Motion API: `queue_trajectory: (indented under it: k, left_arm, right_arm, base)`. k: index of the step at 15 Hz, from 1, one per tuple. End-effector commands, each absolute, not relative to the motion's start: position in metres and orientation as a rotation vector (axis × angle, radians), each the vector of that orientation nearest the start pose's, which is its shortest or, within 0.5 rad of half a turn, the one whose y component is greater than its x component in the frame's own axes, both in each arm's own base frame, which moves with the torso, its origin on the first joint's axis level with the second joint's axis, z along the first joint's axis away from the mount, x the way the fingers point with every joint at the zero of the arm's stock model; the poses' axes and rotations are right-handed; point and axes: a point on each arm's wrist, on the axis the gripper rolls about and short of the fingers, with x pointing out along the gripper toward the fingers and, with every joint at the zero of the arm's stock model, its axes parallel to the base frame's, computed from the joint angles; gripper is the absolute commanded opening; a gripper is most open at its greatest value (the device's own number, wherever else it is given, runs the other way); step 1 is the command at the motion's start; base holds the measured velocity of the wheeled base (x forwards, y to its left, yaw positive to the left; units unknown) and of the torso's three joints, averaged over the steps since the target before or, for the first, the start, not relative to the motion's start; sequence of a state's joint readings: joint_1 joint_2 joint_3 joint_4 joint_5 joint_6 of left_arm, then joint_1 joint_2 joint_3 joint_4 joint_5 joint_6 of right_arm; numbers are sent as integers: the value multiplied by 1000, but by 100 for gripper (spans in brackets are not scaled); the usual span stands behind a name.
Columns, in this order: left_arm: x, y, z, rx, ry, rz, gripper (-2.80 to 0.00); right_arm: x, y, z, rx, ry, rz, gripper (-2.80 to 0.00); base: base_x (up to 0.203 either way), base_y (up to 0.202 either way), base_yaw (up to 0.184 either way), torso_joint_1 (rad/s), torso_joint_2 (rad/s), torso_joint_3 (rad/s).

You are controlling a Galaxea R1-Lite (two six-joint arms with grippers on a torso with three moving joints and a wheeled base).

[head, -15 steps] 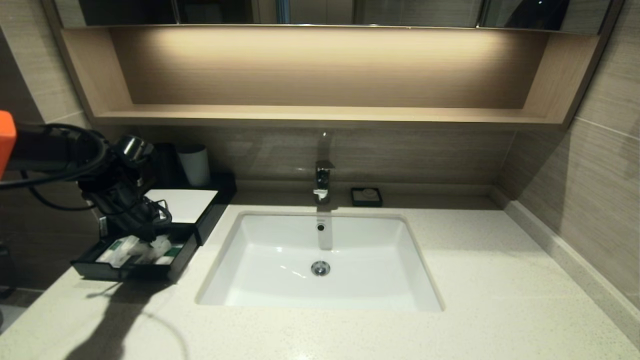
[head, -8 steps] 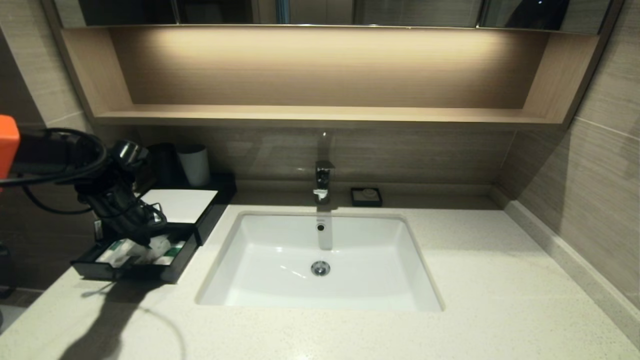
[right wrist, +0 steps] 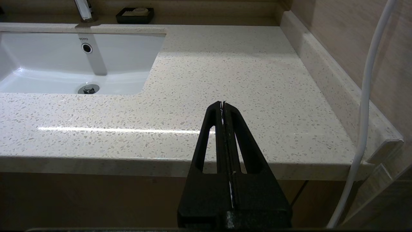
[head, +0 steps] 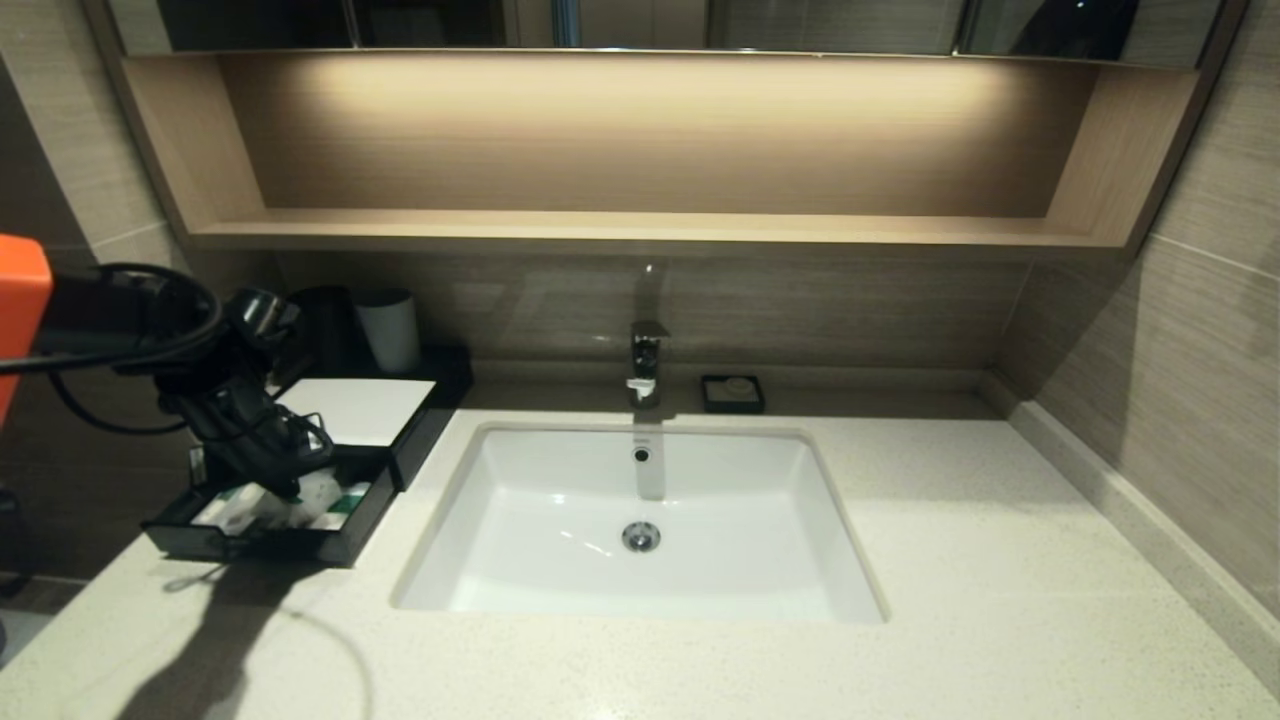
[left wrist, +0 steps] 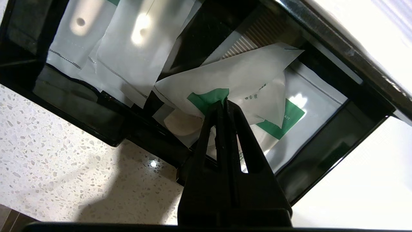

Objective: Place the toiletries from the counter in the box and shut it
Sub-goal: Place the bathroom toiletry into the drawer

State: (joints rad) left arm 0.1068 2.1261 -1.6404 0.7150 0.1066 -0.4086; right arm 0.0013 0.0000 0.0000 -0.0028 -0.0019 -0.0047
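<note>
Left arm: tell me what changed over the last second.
The left end effector shifted and dipped slightly over the open drawer, still above the sachets' middle. It stayed shut; the left wrist view shows its tips at a green-labelled sachet, grip unclear. The drawer stayed open, sachets inside. Box, cup and sink unchanged. Right end effector parked, shut.

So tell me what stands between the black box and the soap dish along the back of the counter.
Head view: only the tap, behind the sink, between box and soap dish.
</note>
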Motion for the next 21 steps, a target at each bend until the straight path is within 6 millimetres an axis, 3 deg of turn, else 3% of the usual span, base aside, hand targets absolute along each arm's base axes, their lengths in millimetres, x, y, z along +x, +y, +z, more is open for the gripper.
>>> queue_trajectory:
  k: [1,13,21]
  left_arm:
    - [383,45,141,-359,1163,438,-280]
    - [385,49,137,-344,1161,475,-280]
    - [371,48,185,-371,1034,460,-280]
  right_arm:
    - [-23,0,76,-6,-4,0,-280]
    - [-23,0,76,-6,-4,0,-280]
    - [-23,0,76,-5,-3,0,-280]
  base:
    - [0,0,0,0,0,0]
    - [0,0,0,0,0,0]
    - [0,0,0,0,0,0]
